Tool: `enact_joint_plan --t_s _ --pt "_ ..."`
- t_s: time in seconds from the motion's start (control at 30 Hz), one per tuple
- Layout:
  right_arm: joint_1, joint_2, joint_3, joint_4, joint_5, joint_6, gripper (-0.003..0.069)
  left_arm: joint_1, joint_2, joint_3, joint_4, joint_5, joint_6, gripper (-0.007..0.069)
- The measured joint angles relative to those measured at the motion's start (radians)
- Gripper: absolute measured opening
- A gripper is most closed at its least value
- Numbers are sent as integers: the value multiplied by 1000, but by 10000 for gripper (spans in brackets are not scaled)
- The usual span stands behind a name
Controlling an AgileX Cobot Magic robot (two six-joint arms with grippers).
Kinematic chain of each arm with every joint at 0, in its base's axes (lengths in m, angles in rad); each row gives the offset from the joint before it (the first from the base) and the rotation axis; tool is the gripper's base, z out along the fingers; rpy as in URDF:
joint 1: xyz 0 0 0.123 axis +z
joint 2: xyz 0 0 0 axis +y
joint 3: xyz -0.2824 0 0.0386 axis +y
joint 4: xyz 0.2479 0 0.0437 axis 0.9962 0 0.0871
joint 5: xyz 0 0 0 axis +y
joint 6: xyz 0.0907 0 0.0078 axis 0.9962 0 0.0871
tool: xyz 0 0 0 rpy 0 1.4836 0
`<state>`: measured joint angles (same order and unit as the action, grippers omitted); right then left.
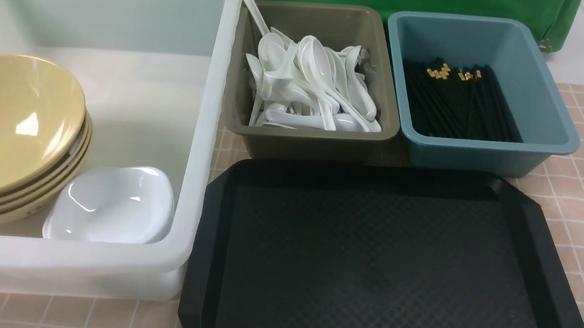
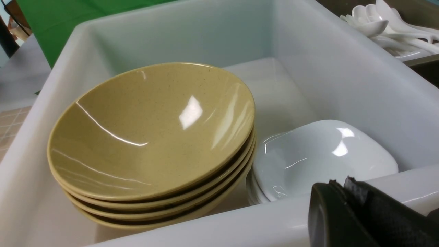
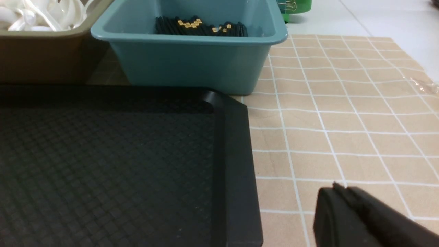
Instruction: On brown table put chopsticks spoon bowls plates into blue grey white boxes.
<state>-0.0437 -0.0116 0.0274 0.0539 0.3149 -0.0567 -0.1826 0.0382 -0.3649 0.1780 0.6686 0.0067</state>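
Now | left end effector [image 2: 337, 187] closed | bowls [image 2: 151, 137] beside, apart

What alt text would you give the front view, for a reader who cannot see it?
A large white box holds stacked yellow bowls and white plates; a grey box holds white spoons, a blue box black chopsticks. A black tray lies in front.

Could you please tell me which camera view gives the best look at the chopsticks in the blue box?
The front view: it looks down into the blue box, showing the chopsticks along their length. The right wrist view catches only their gold-banded ends over the rim. The left wrist view does not show them.
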Motion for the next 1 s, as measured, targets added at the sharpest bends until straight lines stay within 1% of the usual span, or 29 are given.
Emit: enact_joint_plan --t_s 0.47,0.63,0.73,0.87,0.93,1.0 --pt "0 0 0 1 1 0 48 0 0 2 0 -3 0 1" --pt "0 0 0 1 2 0 48 5 -23 58 4 -74 0 1" --pt "0 0 0 1 2 0 48 27 -47 114 3 -118 0 1" --pt "0 0 -1 2 5 0 48 70 -53 172 -71 -146 0 1" --pt "0 0 -1 2 6 0 48 110 -53 222 -165 -177 2 1" --pt "0 0 -1 2 6 0 48 128 -53 263 -195 -220 9 1"
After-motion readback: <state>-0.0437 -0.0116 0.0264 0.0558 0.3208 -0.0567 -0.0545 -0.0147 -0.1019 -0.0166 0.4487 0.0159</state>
